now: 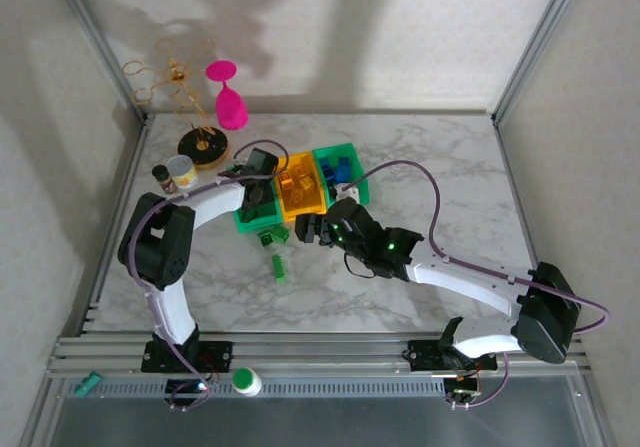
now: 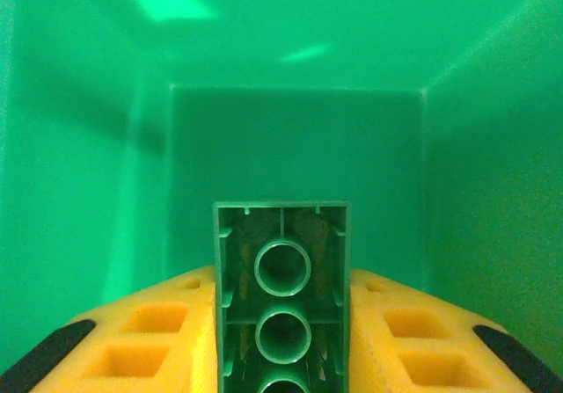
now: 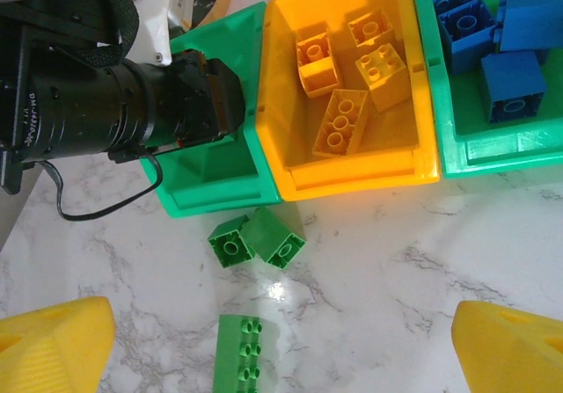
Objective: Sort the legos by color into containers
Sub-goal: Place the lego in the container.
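- The left gripper point(image 2: 281, 340) pinches a green brick point(image 2: 281, 270) at lower centre, down inside the left green bin point(image 2: 290, 156).
- The right gripper point(image 3: 281, 340) hangs spread wide over loose green bricks point(image 3: 259, 239) on the marble table point(image 3: 396, 261).
- Yellow bricks point(image 3: 343, 120) lie in the yellow bin point(image 3: 352, 178) at top centre, and blue bricks point(image 3: 506, 85) in the right green bin point(image 3: 501, 151).

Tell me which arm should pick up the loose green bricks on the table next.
Left. The right gripper hangs open above the loose green bricks, but the left gripper is already sorting them: it is inside the green bin, shut on a green brick.
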Action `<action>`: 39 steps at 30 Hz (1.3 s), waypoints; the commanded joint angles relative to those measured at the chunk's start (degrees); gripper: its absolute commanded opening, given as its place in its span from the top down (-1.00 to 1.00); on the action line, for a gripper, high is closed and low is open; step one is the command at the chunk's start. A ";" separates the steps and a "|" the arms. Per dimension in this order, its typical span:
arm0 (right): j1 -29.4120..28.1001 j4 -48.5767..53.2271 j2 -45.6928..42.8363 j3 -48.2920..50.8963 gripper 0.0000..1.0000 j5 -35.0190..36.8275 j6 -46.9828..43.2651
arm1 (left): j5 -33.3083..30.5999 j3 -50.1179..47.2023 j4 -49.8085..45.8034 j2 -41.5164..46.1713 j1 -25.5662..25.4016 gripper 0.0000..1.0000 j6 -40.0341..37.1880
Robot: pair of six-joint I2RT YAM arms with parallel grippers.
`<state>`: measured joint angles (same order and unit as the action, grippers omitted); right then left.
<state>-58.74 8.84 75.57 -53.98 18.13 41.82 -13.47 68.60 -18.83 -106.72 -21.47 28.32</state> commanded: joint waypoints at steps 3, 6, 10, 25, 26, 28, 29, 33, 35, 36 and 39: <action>0.64 0.34 -0.48 0.66 -0.97 0.24 0.98 | -0.05 2.59 1.50 -2.67 0.61 0.41 -1.09; 0.64 0.38 0.03 0.26 -0.97 0.06 1.03 | 0.09 2.59 2.12 -3.35 0.72 0.37 -0.93; 0.61 0.55 0.19 0.31 -0.97 0.24 0.93 | 0.03 3.12 1.64 -4.20 0.65 0.32 -0.98; 0.90 0.56 -0.62 0.67 -0.97 -0.01 0.72 | 0.20 4.26 -0.28 -1.38 0.69 0.07 -0.78; 0.89 0.56 -0.63 0.64 -0.97 -0.09 0.73 | 0.15 4.49 -0.46 -0.37 0.73 0.07 -0.72; 0.86 0.47 -0.46 0.63 -0.97 -0.11 0.58 | -0.06 5.36 -1.74 1.29 0.73 0.07 -0.71; 0.93 0.40 -0.34 0.54 -0.97 -0.11 0.54 | -0.14 5.79 -2.37 2.18 0.68 0.07 -0.77; 0.99 0.01 -0.24 0.12 -0.97 -0.03 -0.06 | -1.52 5.66 -4.01 6.30 0.67 0.08 -0.46; 1.11 -0.47 -0.36 0.35 -0.97 -0.12 -0.06 | -1.07 5.11 -4.56 8.84 0.63 0.10 -0.28; 1.23 -0.58 -0.36 0.49 -0.97 -0.24 -0.07 | -0.46 4.90 -4.83 10.03 0.49 0.10 -0.28; 1.26 0.32 -0.60 0.88 -0.97 0.01 0.01 | -0.16 2.85 -6.04 14.87 -0.75 0.12 0.02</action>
<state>-57.98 8.80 75.57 -53.98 17.96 41.78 -13.28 72.58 -21.65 -96.07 -21.39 27.88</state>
